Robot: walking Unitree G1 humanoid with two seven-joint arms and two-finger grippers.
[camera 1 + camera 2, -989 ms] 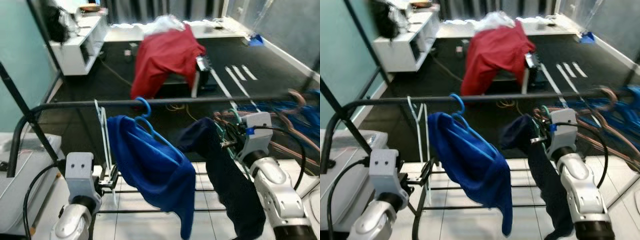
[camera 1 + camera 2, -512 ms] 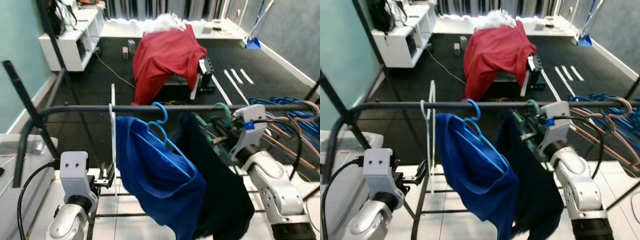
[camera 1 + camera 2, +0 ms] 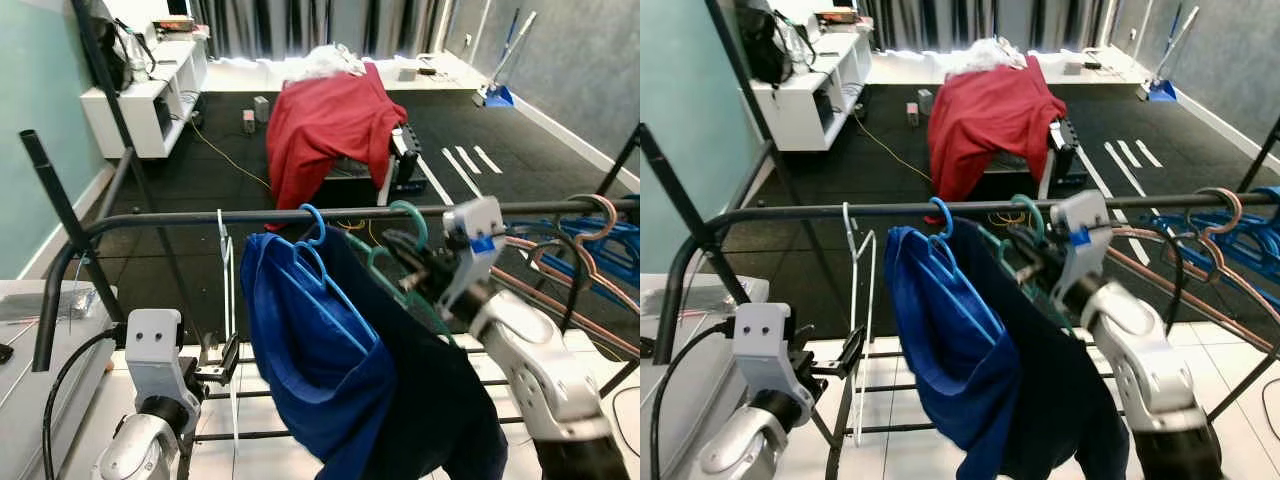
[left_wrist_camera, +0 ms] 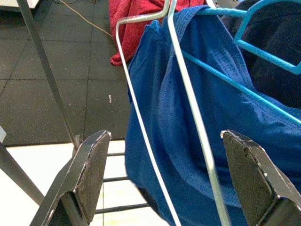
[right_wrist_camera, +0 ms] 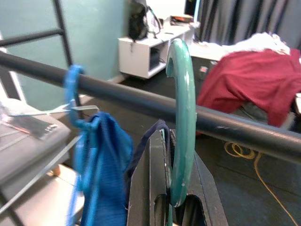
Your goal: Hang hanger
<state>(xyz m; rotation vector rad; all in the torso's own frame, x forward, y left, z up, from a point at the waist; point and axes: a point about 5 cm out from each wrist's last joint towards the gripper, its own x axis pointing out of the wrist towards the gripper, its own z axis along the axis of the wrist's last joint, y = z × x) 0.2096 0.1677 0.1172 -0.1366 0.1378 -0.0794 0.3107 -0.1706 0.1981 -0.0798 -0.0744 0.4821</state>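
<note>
Two hangers ride on the dark rail [image 3: 200, 215] of the clothes rack: a bare white wire hanger [image 3: 229, 290] toward the robot's left and a blue hanger [image 3: 318, 262] carrying a royal blue garment [image 3: 310, 370]; just beside it is a teal green hanger [image 3: 400, 262], not yet hung, draped with a dark navy garment [image 3: 430, 400]. The right hand [image 3: 415, 268] is raised to the rail and clenched on the neck of the teal green hanger, just below its hook; in the right wrist view that hook [image 5: 182, 117] curves up above the rail [image 5: 141, 101] while the two black fingers [image 5: 150, 188] pinch the stem beneath it, with the blue hanger's hook [image 5: 73, 94] on the rail close by. The two garments hang touching, the navy one partly behind the blue one. The left hand [image 4: 164, 188] sits low, in front of the wire hanger, released, its fingers [image 4: 91, 174] spread wide apart with the wire hanger's two thin legs [image 4: 188, 117] running between them and touching neither. Farther along the rail to the robot's right hangs a cluster of empty copper-coloured and blue hangers [image 3: 585, 225]. Beyond the rack, on the dark floor, a red cloth [image 3: 325, 125] is thrown over a low piece of equipment, and a white shelf unit [image 3: 145, 95] stands against the teal wall.
</note>
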